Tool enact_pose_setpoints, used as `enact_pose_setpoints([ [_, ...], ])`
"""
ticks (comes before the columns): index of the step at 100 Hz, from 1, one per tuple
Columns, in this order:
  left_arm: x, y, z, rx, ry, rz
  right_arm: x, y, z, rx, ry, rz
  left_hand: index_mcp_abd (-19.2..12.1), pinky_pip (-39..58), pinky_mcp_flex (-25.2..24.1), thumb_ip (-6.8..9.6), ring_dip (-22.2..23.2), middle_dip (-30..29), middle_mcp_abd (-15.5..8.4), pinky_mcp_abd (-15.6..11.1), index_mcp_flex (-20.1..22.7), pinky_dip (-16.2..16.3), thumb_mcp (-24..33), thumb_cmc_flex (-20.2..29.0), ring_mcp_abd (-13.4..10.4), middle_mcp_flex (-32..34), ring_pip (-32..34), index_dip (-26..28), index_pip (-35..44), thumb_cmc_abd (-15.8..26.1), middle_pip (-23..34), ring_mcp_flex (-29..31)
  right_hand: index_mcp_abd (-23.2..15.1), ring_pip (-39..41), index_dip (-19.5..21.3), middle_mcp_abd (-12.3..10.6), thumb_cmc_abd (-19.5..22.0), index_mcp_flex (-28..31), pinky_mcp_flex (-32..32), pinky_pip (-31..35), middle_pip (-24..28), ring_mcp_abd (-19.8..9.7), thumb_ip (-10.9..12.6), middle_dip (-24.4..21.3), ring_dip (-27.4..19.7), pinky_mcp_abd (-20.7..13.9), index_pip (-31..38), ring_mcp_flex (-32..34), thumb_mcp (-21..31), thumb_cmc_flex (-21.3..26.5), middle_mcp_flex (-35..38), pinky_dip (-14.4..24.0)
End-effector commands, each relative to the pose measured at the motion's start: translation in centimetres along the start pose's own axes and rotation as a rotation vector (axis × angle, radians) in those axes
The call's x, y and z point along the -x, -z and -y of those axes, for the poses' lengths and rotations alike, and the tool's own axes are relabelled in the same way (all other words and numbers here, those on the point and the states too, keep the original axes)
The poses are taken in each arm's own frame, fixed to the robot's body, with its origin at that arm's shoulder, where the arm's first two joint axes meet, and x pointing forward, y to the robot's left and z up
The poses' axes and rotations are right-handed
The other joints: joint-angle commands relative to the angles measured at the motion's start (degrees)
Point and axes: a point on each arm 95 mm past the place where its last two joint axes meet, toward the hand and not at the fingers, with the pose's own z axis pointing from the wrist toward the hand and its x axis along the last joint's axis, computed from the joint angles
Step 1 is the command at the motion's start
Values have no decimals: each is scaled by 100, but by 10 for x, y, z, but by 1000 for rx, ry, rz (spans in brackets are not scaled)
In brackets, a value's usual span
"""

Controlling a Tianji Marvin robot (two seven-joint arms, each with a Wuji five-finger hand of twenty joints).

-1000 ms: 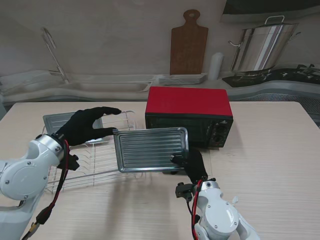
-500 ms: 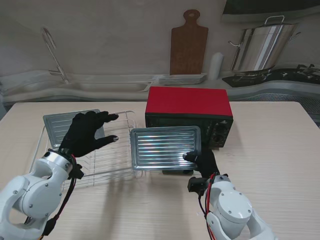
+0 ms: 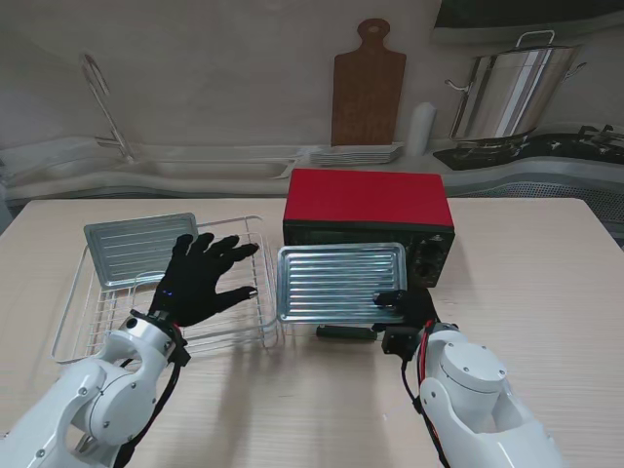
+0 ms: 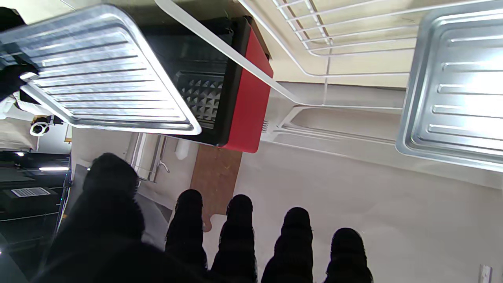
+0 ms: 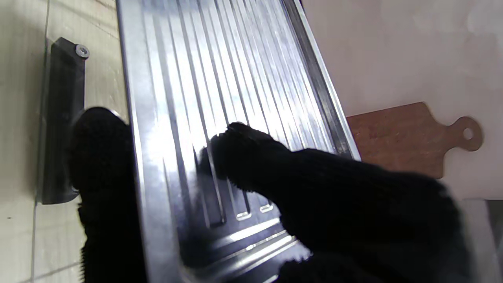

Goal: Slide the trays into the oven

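ribbed steel tray (image 3: 340,283) being pinched at near right corner by right hand (image 3: 405,310), hovering level before red oven (image 3: 369,226) for insertion. left hand (image 3: 200,281) spreading wide, holding nothing, over wire rack (image 3: 224,322); second tray (image 3: 130,248) waiting far left.

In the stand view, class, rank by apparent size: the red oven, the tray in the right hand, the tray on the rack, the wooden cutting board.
1. Red oven.
2. Tray in the right hand, though it is raised nearer the camera.
3. Tray on the rack and wooden cutting board: too close to rank.
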Motion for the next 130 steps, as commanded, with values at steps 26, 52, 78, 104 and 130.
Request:
enact_pose_setpoints([
  [26, -4, -6, -13, 32, 46, -18, -4, -16, 2, -5, -81, 114, 0, -314, -128, 71, -89, -125, 67, -139, -189, -148, -198, 56, -160, -177, -155, -117, -29, 244, -77, -235, -478, 231, 60, 194, 217, 441, 341, 355, 192, 503, 28, 98, 13, -325, 817, 393, 578, 590, -50, 137],
  [52, 0, -8, -11, 21, 71, -15, -4, -27, -4, 7, -109, 185, 1, -334, -123, 78, -91, -125, 82, -143, -192, -195, -189, 86, -164, -167, -154, -121, -12, 247, -67, -242, -427, 282, 33, 241, 200, 396, 357, 410, 248, 526, 21, 115, 29, -302, 822, 415, 585, 602, -63, 155],
  [78, 0, -9, -11, 20, 79, -20, -4, -38, -8, 28, -133, 231, -59, -340, -120, 84, -95, -134, 80, -140, -148, -227, -170, 128, -155, -173, -157, -110, 30, 239, -77, -235, -411, 289, 8, 283, 186, 363, 356, 429, 273, 539, 21, 110, 30, -270, 825, 430, 595, 607, -75, 162],
  [104, 0, -9, -11, 59, 72, -35, -6, -44, -7, 39, -140, 257, -95, -351, -115, 91, -105, -139, 65, -152, -70, -263, -159, 170, -176, -162, -164, -70, 95, 244, -83, -244, -386, 297, -8, 294, 184, 327, 358, 438, 302, 543, 15, 114, 35, -270, 818, 423, 596, 611, -92, 165],
  [130, 0, -13, -17, 82, 60, -108, -8, -45, -6, 53, -137, 270, -148, -365, -102, 103, -111, -127, -3, -222, -114, -307, -156, 183, -253, -209, -167, -41, 99, 238, -67, -268, -369, 304, -23, 304, 173, 301, 365, 454, 325, 544, 11, 115, 36, -275, 812, 444, 596, 614, -96, 172],
])
